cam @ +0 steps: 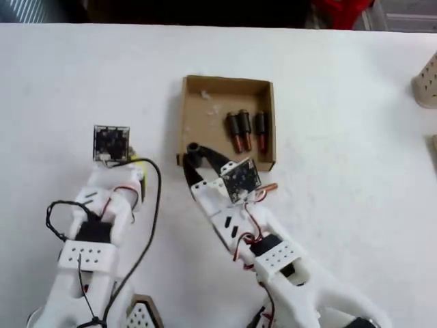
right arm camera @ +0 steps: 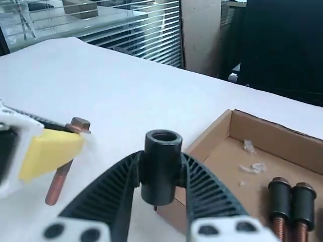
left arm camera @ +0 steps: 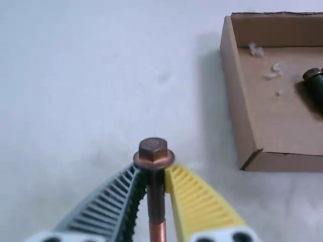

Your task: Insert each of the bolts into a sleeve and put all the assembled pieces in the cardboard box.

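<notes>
On the white counter [cam: 341, 102], the left hand [left arm camera: 154, 174] is clenched on a copper bolt [left arm camera: 154, 155], whose head sits past its fingertips, left of the cardboard box [cam: 193, 113]. The right hand [right arm camera: 161, 169] grasps an upright black sleeve [right arm camera: 162, 146] at the box's near left corner. Three assembled pieces [cam: 246, 131] lie in the box's right half.

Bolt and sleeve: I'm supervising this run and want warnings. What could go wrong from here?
1. The bolt hangs tilted in the left gripper while the sleeve stands upright in the right gripper; its tip may catch the sleeve's rim.
2. The sleeve sits close to the cardboard box wall, so the right gripper might nudge the box.
</notes>
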Robot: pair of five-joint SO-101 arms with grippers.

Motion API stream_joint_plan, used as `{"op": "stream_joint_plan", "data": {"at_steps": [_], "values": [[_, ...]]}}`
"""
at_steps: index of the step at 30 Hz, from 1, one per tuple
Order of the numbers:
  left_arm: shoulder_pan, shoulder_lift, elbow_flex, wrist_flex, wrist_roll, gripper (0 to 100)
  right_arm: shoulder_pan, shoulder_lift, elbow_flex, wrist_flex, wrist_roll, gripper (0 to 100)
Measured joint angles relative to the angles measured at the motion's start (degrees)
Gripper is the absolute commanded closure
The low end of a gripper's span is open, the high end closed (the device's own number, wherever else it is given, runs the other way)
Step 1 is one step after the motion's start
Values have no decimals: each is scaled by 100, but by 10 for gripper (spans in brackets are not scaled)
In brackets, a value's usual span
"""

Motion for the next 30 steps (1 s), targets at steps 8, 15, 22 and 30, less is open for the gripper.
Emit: {"op": "stream_joint_plan", "data": {"at_steps": [8,15,22,30], "values": [[0,0,413,-457,0,978,299,2409,-334,-1952,-70,982],[0,0,413,-475,0,978,149,2919,9,-3200,-70,982],[0,0,413,-475,0,978,9,2268,853,-3473,-70,982],[0,-9,475,-475,0,978,26,1864,1099,-3279,-97,982]]}}
